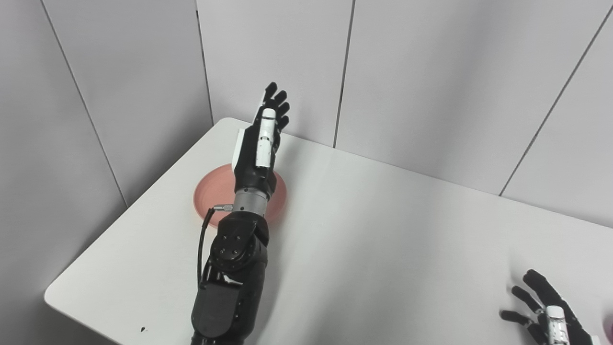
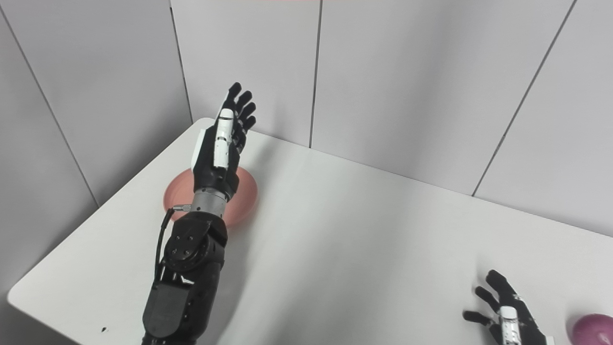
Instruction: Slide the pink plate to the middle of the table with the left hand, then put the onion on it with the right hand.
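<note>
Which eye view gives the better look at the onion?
The right eye view. There the purple onion shows as a rounded shape at the bottom right corner, just right of the open right hand, cut off only by the frame edge. The left eye view catches only a thin purple sliver at its right edge.

Pink plate (image 2: 244,196) flat near table's left far corner; purple onion (image 2: 593,328) at right edge

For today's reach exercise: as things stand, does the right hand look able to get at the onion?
Probably yes. The right hand is open, its fingers spread, low over the table, and the onion lies just beside it at the picture's edge. Nothing stands between them; the left hand is far off above the pink plate.
</note>
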Motion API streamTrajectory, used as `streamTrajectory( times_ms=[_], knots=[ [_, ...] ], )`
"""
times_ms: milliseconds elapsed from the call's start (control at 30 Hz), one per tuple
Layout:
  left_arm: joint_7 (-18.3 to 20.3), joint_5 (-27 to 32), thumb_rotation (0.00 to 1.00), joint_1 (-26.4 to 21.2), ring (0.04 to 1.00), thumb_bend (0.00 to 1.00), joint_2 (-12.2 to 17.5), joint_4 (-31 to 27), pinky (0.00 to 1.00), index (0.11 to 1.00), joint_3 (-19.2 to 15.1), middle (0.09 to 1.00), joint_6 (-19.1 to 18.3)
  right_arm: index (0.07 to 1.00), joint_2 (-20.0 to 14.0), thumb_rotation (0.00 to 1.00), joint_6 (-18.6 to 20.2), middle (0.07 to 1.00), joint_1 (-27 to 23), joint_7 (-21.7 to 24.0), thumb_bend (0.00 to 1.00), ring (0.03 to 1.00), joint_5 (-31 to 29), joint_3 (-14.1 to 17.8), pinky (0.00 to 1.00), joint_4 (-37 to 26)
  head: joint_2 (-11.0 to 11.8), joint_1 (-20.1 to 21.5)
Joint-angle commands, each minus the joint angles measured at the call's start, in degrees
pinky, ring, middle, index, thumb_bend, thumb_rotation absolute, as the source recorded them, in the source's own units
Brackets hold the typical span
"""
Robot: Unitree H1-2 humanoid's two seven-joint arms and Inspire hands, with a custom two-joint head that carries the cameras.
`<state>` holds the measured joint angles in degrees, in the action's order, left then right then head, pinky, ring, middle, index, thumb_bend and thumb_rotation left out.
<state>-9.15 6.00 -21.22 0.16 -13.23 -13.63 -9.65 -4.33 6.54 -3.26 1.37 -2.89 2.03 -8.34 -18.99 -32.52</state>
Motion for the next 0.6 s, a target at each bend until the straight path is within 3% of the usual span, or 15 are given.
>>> streamTrajectory(
  times_ms=[0,567],
  knots=[
    [-0.55,-0.68,1.00,-3.05,0.960,0.42,1.99,-1.59,0.95,0.951,-0.49,0.966,1.13,0.819,-0.15,0.86,-0.50,0.851,-1.23,-0.11,0.68,0.795,0.10,0.36,0.53,-1.41,-0.06,0.01],
    [-2.08,-0.51,1.00,-3.22,0.970,0.43,5.45,-3.53,0.96,0.954,-3.27,0.975,-0.08,0.833,-0.62,0.87,-2.47,0.866,-1.37,0.34,0.69,0.813,-0.24,0.45,0.57,0.35,0.20,-0.23]
  ],
)
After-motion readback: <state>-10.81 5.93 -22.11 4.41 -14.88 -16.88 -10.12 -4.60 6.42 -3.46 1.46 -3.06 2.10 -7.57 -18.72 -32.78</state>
